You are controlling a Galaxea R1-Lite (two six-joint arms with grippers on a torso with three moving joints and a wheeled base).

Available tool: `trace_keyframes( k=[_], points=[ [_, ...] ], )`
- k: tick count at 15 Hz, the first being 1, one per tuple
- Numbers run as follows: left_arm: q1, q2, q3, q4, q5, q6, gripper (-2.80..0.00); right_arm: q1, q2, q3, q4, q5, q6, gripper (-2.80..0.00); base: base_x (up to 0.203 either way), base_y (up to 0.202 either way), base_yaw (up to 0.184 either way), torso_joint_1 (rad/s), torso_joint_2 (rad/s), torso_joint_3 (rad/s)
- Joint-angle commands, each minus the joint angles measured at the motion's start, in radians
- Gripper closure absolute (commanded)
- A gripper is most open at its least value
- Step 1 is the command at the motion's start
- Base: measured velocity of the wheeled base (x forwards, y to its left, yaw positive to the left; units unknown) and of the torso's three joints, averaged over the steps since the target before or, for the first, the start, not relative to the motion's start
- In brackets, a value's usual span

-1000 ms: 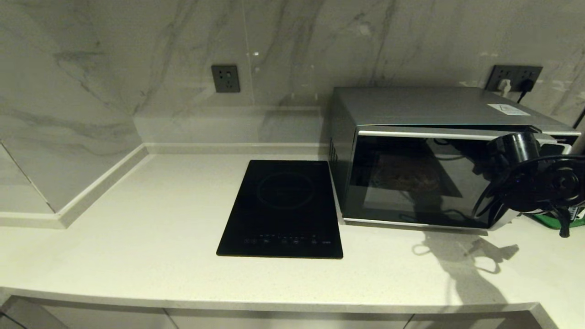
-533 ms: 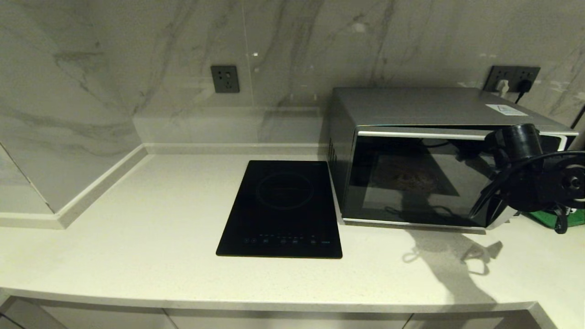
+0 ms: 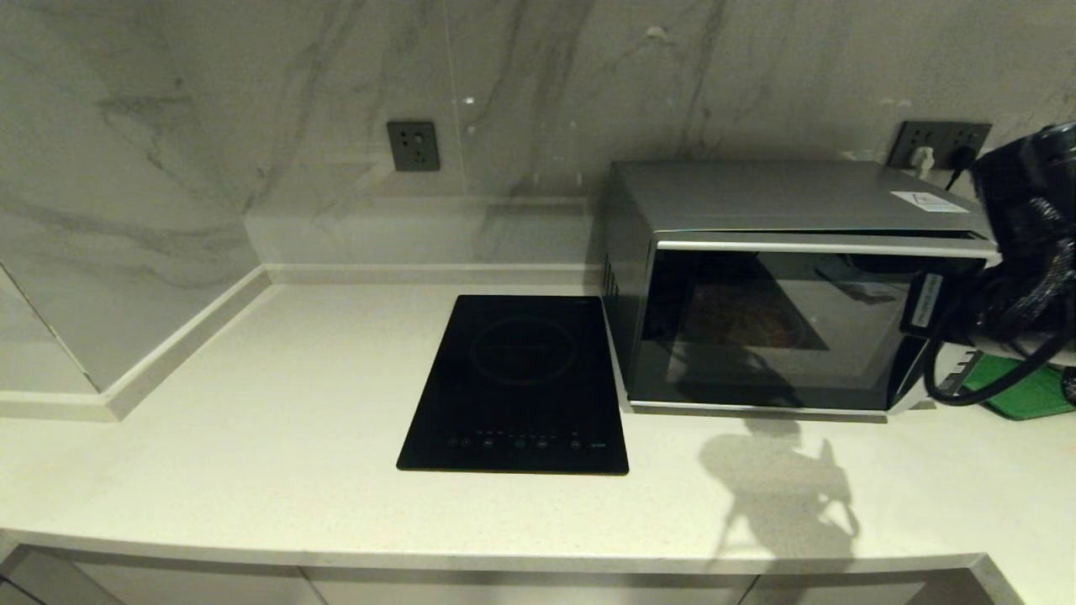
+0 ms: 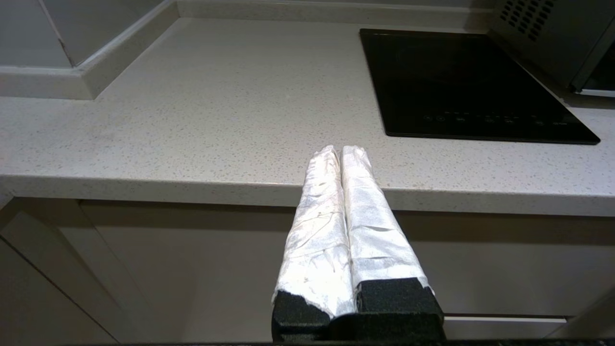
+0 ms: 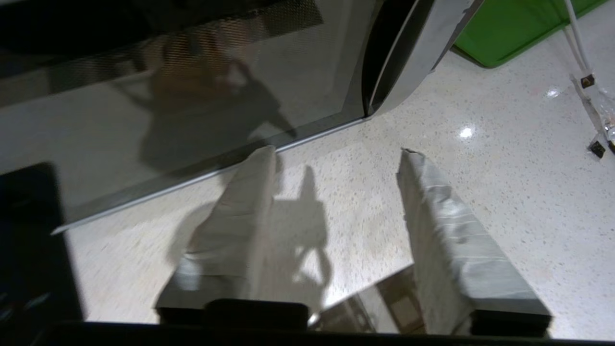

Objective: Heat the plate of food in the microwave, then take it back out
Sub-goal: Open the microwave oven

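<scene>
The silver-grey microwave (image 3: 790,277) stands at the right of the counter, its dark glass door (image 3: 756,328) across the front, with a thin dark gap along the door's top right. Through the glass the plate of food (image 3: 748,315) shows only as a dim brownish shape, which also appears in the right wrist view as the plate (image 5: 192,72). My right arm (image 3: 1025,244) hangs by the microwave's upper right corner. My right gripper (image 5: 338,154) is open and empty above the counter, just in front of the door's lower edge and near its handle strip (image 5: 418,48). My left gripper (image 4: 342,150) is shut and empty, parked above the counter's front edge.
A flat black cooktop (image 3: 521,378) lies left of the microwave, also seen as the cooktop (image 4: 461,81). A green tray (image 3: 1017,391) sits right of the microwave. Wall sockets (image 3: 414,144) sit on the marble backsplash. A white cable (image 5: 584,72) runs over the counter at the right.
My right arm has lifted and drawn back to the right, from in front of the door's right side to beside the microwave's upper corner. Its shadow slid left on the counter.
</scene>
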Motion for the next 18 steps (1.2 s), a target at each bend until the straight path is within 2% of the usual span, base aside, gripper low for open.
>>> trace_keyframes(
  k=[1,9,12,14,16,18],
  points=[
    [0.001,0.000,0.000,-0.001,0.000,0.000,0.00,0.006,-0.048,-0.123,0.110,0.022,0.004,0.00,0.000,0.000,0.000,0.000,0.00,0.000],
    [0.001,0.000,0.000,-0.001,0.000,0.000,0.00,-0.169,0.282,-0.533,0.182,0.064,0.005,0.00,0.000,0.000,0.000,0.000,0.00,0.000],
    [0.001,0.000,0.000,-0.001,0.000,0.000,0.00,-0.224,0.362,-0.683,0.187,0.129,0.035,0.00,0.000,0.000,0.000,0.000,0.00,0.000],
    [0.001,0.000,0.000,-0.001,0.000,0.000,0.00,-0.265,0.405,-0.704,0.142,0.160,0.051,0.00,0.000,0.000,0.000,0.000,0.00,0.000],
    [0.001,0.000,0.000,-0.001,0.000,0.000,0.00,-0.288,0.408,-0.705,0.101,0.237,0.069,0.00,0.000,0.000,0.000,0.000,0.00,0.000],
    [0.001,0.000,0.000,-0.001,0.000,0.000,0.00,-0.305,0.426,-0.705,0.101,0.245,0.089,0.00,0.000,0.000,0.000,0.000,0.00,0.000]
  ],
)
